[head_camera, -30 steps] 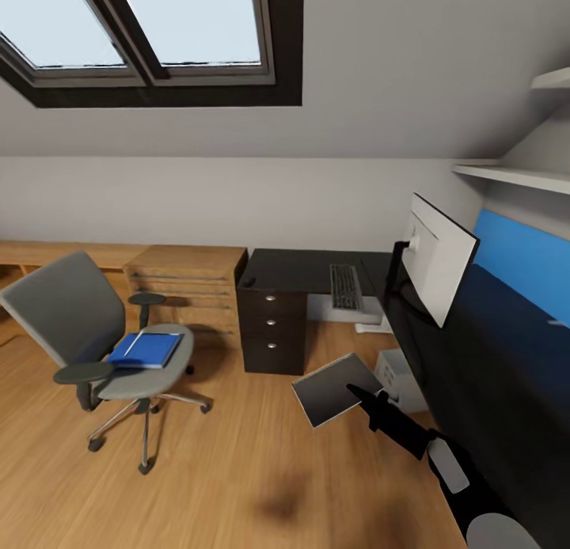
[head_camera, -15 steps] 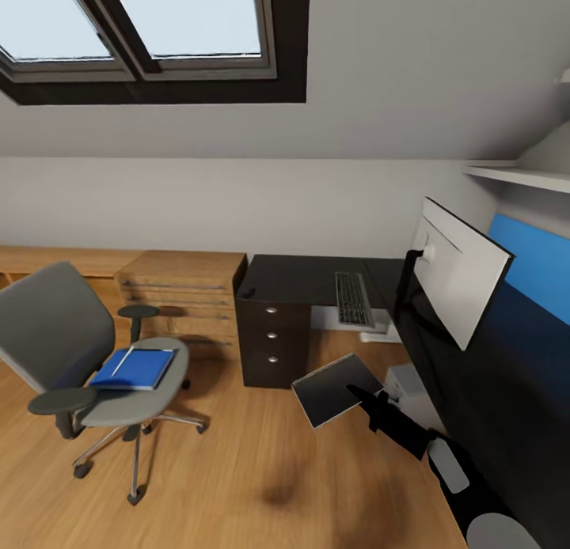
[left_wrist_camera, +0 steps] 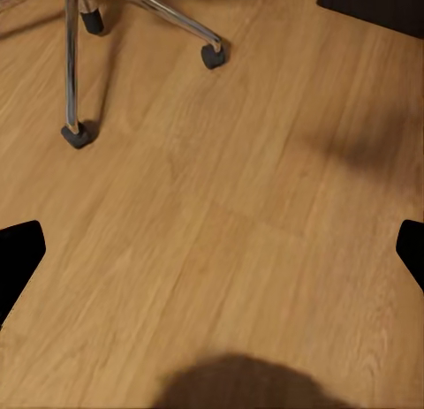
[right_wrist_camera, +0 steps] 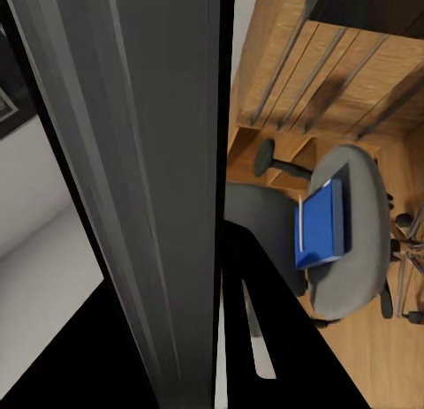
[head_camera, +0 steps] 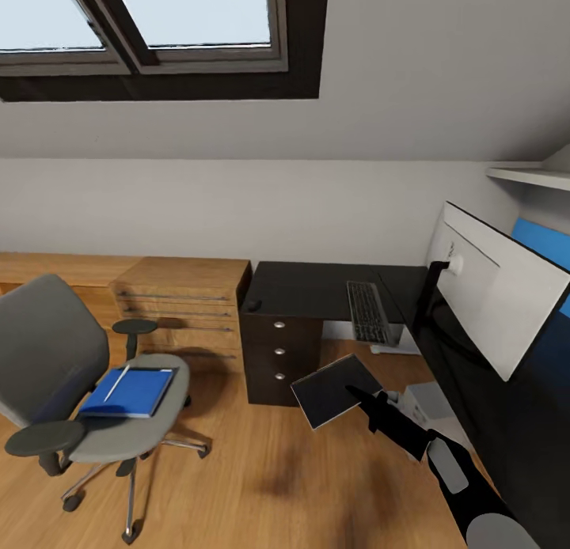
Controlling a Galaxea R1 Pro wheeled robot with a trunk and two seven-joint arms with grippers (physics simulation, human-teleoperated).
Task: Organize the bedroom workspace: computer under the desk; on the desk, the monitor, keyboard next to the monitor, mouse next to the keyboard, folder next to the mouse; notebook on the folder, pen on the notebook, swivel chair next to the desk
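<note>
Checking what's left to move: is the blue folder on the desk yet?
No, the folder lies on the swivel chair's seat, away from the desk.

no readable text, labels, brands or numbers anywhere

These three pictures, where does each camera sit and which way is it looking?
Head view: high on the robot, looking down across the swivel chair, desk and monitor; its right gripper holds the notebook.
Left wrist view: on the left arm, facing the floor; dark gripper fingers at the edges.
Right wrist view: on the right arm, along the notebook's edge.
Head and right wrist views share the folder on the chair.
</note>
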